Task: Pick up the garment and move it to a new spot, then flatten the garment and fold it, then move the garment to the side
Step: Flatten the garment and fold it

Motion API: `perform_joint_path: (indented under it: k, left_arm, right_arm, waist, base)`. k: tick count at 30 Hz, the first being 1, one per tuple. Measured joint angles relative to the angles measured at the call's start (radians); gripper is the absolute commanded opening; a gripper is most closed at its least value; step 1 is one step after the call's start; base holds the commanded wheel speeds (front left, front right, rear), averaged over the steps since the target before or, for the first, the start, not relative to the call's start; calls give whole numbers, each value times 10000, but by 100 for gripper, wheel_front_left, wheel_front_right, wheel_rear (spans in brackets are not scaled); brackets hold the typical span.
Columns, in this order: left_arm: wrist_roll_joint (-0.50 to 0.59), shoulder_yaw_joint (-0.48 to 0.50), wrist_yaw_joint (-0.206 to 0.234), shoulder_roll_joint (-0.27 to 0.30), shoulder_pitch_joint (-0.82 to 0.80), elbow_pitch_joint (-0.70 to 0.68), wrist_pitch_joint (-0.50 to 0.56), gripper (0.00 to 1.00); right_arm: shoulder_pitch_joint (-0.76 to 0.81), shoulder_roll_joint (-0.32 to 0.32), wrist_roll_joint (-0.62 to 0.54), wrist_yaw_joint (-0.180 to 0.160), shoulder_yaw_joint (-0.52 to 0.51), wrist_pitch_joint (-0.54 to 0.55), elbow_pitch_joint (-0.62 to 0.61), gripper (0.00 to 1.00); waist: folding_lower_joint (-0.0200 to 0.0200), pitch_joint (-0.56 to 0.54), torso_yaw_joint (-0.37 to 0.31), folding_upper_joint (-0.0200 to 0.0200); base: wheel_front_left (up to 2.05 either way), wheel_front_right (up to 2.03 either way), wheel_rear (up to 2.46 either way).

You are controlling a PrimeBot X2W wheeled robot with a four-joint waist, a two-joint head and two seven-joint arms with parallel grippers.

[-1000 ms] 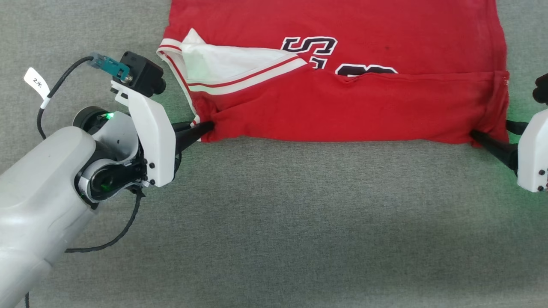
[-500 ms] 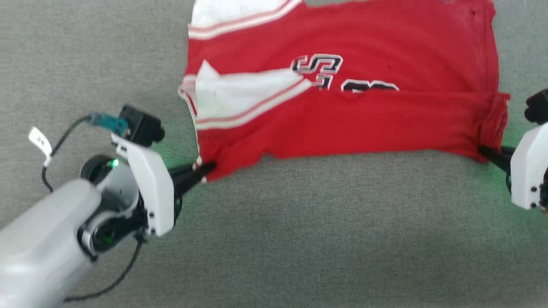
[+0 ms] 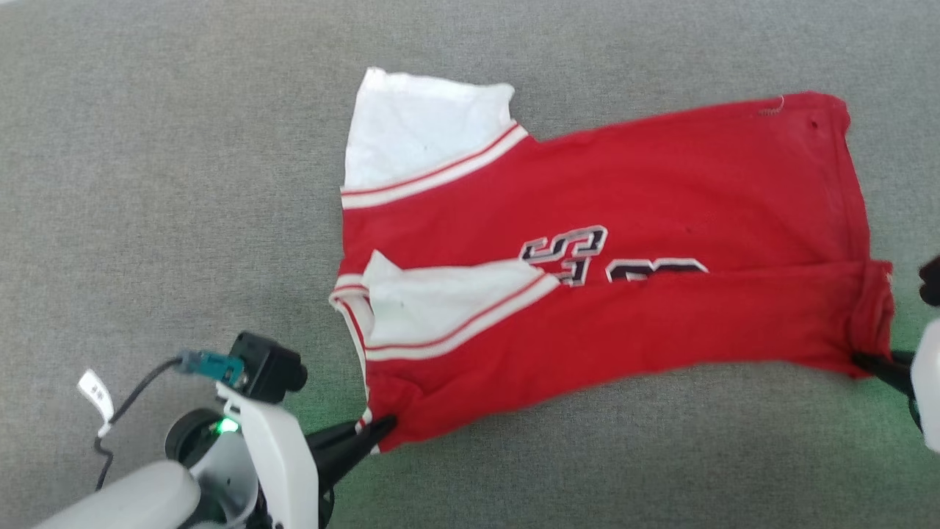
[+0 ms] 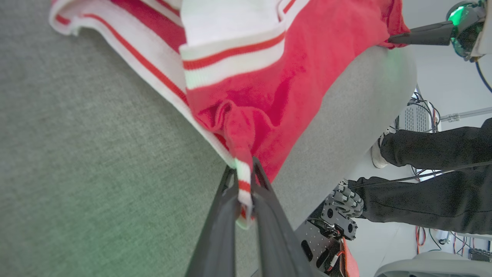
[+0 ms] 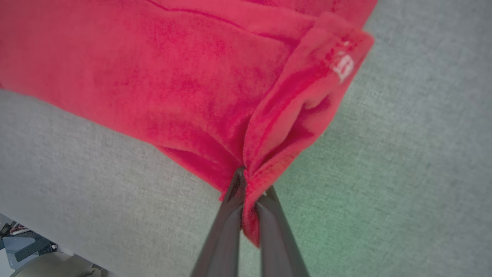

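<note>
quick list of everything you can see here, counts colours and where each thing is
garment: one, red with white sleeve ends and striped white bands, spread on the surface, near strip folded over
lettering: black with white outline, mid-garment, lower part covered by the fold
surface: one, grey cloth, under everything
person's legs: two, dark trousers, beyond the surface's edge in the left wrist view
left gripper: one, dark fingers, shut on the garment's striped near-left corner
right gripper: one, dark fingers, shut on the garment's red near-right corner
</note>
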Motion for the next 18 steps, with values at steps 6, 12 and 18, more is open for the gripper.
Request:
perform_joint_path:
  k: [6, 12, 18]
  left_arm:
    - [15, 23, 399, 278, 473, -679, -407, 0]
    - [228, 86, 470, 291, 466, -621, -581, 39]
    - [359, 144, 470, 305, 457, -610, -746, 100]
  right_arm:
    - [895, -347, 297, -2, -485, -232, -456, 0]
    - [1153, -240, 151, -2, -869, -581, -648, 47]
    - [1157, 36, -345, -2, -1243, -1360, -907, 100]
  waist:
    - [0, -13, 14, 0]
    - [0, -8, -40, 0]
    - [0, -61, -112, 0]
  base:
    - [0, 0, 0]
    - [0, 0, 0]
    - [0, 0, 0]
